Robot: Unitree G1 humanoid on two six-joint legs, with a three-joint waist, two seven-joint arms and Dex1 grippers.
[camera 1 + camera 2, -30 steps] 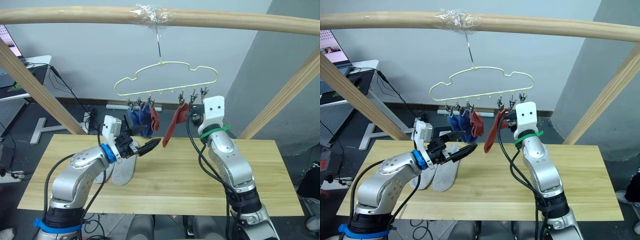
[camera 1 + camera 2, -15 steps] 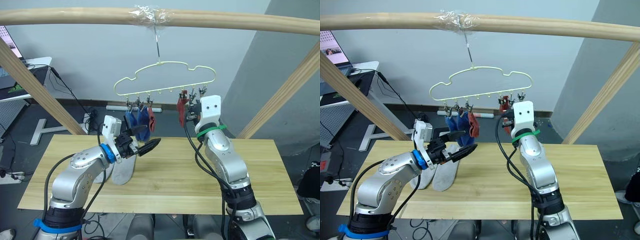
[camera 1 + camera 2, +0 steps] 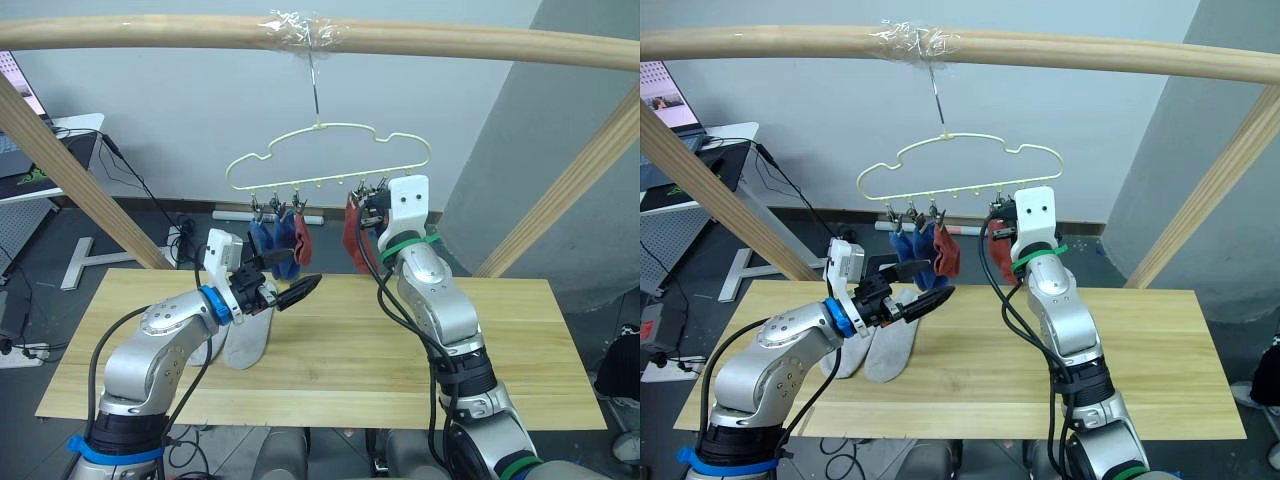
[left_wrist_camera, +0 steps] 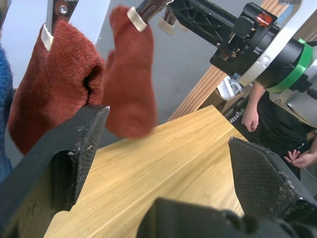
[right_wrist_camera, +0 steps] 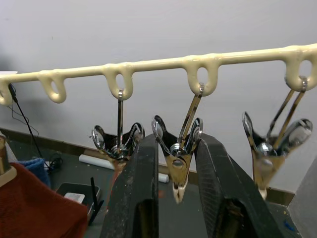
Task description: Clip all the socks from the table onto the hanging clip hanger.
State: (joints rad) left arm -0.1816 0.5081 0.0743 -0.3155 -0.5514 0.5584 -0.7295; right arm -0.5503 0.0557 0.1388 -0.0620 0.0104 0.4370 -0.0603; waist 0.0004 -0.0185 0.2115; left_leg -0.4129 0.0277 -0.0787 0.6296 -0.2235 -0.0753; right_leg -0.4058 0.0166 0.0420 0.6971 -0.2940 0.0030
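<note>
Long light yellowish plank table (image 3: 330,350) – two soft light grey knit socks (image 3: 880,350) lie limp there, best pinched at the cuff | pale yellow-green wire clip hanger (image 3: 330,160) holds blue and rust socks | left gripper (image 3: 290,290) wide, empty | right gripper (image 5: 174,198) narrow around a metal clip (image 5: 177,148) | we read no writing

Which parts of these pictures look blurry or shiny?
Left wrist view: one red sock is smeared with blur, and the person behind is soft. Right wrist view: the metal clips gleam, and the fingers up close are hazy. Left eye view: tape on the bar glints.
</note>
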